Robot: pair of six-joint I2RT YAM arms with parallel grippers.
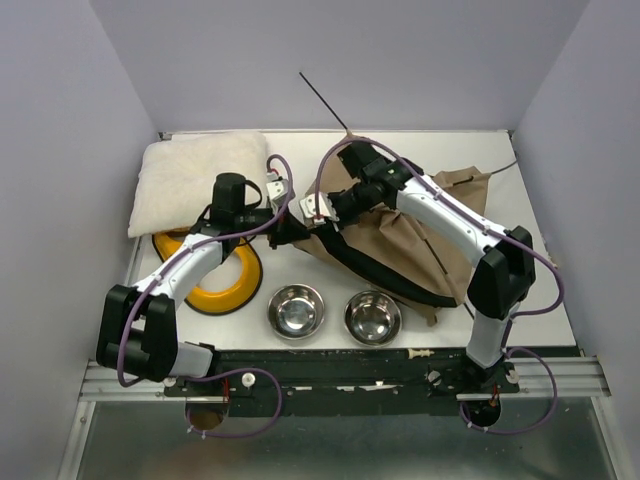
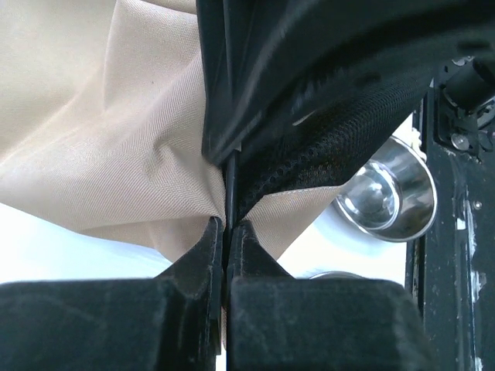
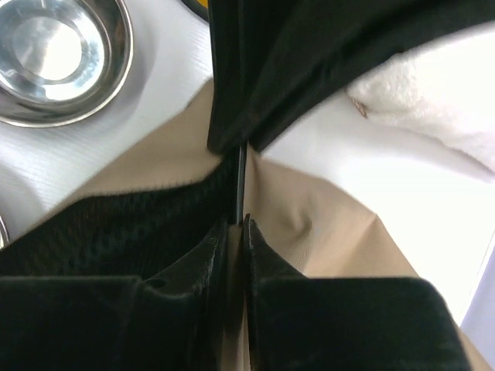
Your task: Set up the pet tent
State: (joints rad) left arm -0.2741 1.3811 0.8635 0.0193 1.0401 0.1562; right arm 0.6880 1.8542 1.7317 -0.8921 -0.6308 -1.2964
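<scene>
The pet tent (image 1: pixel 400 245) lies collapsed right of centre, tan fabric with black trim and mesh. One thin black pole (image 1: pixel 325 100) sticks up toward the back wall. My left gripper (image 1: pixel 287 232) is at the tent's left corner. In the left wrist view it (image 2: pixel 227 228) is shut on a thin black pole (image 2: pixel 230 189) where it leaves the fabric (image 2: pixel 116 154). My right gripper (image 1: pixel 316 222) faces it, close by. In the right wrist view it (image 3: pixel 236 224) is shut on the same kind of thin pole (image 3: pixel 241 178) beside tan fabric (image 3: pixel 325 224).
A cream fluffy cushion (image 1: pixel 200 180) lies at the back left, with a yellow ring-shaped dish (image 1: pixel 225 280) in front of it. Two steel bowls (image 1: pixel 297 310) (image 1: pixel 373 317) stand near the front edge. Grey walls close in the back and both sides.
</scene>
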